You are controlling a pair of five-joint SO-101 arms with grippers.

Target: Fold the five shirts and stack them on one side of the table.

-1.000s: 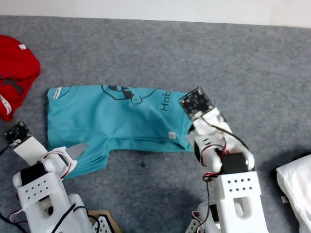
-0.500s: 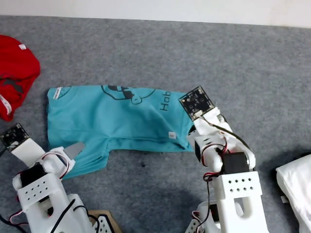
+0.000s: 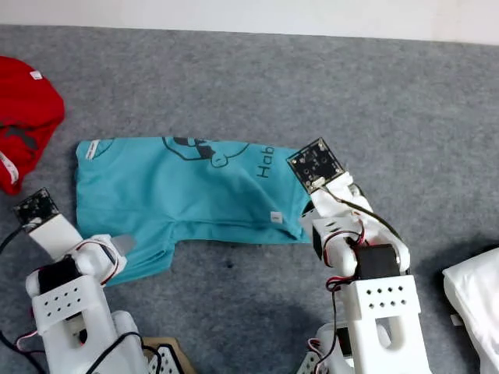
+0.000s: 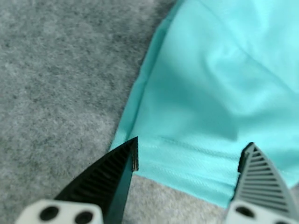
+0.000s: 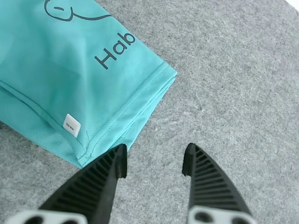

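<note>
Teal shirt (image 3: 187, 187) flat at the middle of the grey surface (image 3: 312, 78), print near its far edge. Left fingers (image 4: 122, 165) wide open above the shirt's near left corner, hem between them, nothing held. Right fingers (image 5: 110, 170) open as well, nothing held, over bare surface just beside the shirt's right end. Red shirt (image 3: 27, 117) at the left edge, white shirt (image 3: 475, 296) at the near right.
</note>
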